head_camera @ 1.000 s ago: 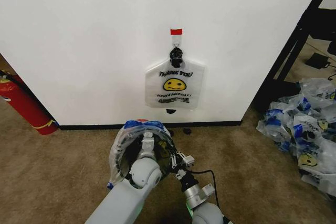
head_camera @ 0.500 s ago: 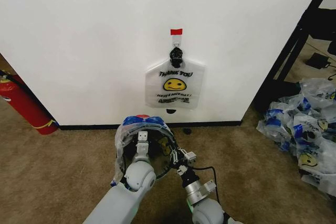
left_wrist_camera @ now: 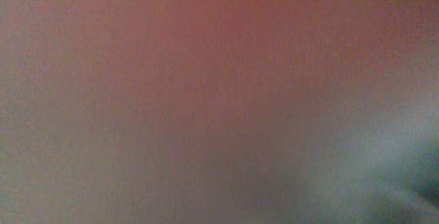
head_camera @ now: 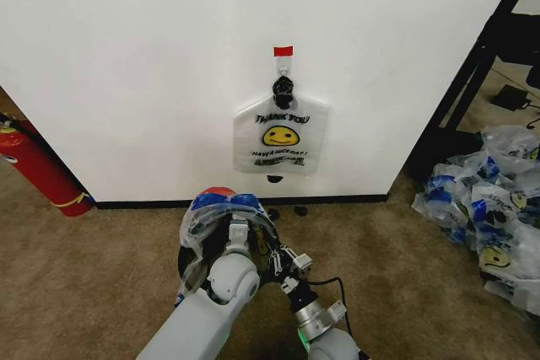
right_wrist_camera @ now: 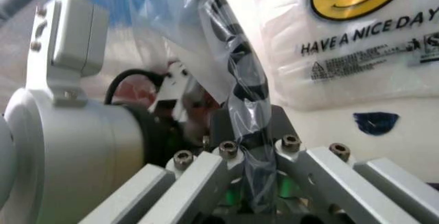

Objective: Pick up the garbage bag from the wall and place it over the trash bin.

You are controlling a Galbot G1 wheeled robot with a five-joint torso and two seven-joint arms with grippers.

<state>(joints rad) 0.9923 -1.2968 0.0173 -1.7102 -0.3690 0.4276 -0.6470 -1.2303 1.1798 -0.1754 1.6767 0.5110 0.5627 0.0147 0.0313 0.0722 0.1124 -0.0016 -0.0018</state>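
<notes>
Thin see-through white plastic garbage bag (head_camera: 202,217) with blue patches: draped over rim of small round dark trash bin (head_camera: 187,265), on brown carpet (head_camera: 93,276) just in front of plain white wall (head_camera: 135,65) with black baseboard.

Second bag of same kind (head_camera: 281,135), yellow smiley, black "THANK YOU" print: hanging from small hook under red tape strip (head_camera: 283,51) on wall.

Left gripper (head_camera: 239,232): lowered inside bag-lined bin mouth; finger opening cannot be told.

Right gripper (right_wrist_camera: 250,157): beside left, at bin rim, fingers closed on fold of bag film.

Red fire extinguisher (head_camera: 38,166): far left by wall.

Heap of bags (head_camera: 489,208): right, on floor.
</notes>
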